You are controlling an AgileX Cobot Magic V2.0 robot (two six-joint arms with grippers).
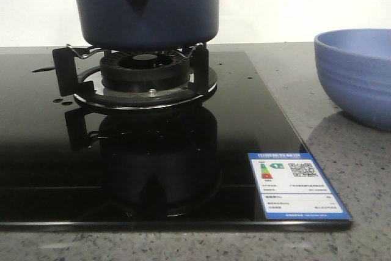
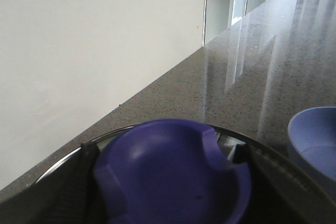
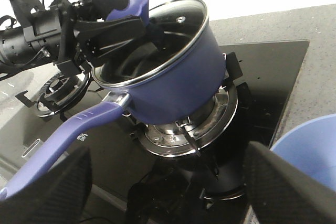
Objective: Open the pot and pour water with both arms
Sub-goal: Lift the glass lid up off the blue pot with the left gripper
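- Front view, nearest: a white-and-blue energy label (image 1: 297, 185) with a QR code is stuck to the near right corner of the black glass hob (image 1: 49, 151), which lies on a grey speckled countertop (image 1: 342, 151).
- Middle ground: a black burner (image 1: 145, 71) sits inside a chrome ring, flanked by black pan supports (image 1: 66, 68) with wire clips at their tops; all of this is mirrored in the glass.
- On the supports: the dark navy pot (image 1: 177, 4) stands over the burner, its tapered side lug with a round hole facing the camera; its top is cut off by the frame edge.
- Right of the hob: a periwinkle ribbed bowl (image 1: 357, 74) rests on the countertop, apart from the pot.
- Right wrist view: the right gripper (image 3: 168, 187) hangs near the hob with its two dark fingers (image 3: 47, 190) spread wide and nothing between them.
- Beyond those fingers: the pot's long blue handle (image 3: 68, 129) reaches toward the camera; a glass lid (image 3: 157, 35) with a metal rim lies on the pot, looking tilted.
- At the lid: the left gripper (image 3: 118, 22) is clamped on the lid's blue knob (image 3: 128, 3).
- Left wrist view: the knob fills the near field between the dark fingers (image 2: 68, 192), with the lid rim just behind, then the bowl, the countertop and a white wall (image 2: 79, 40).
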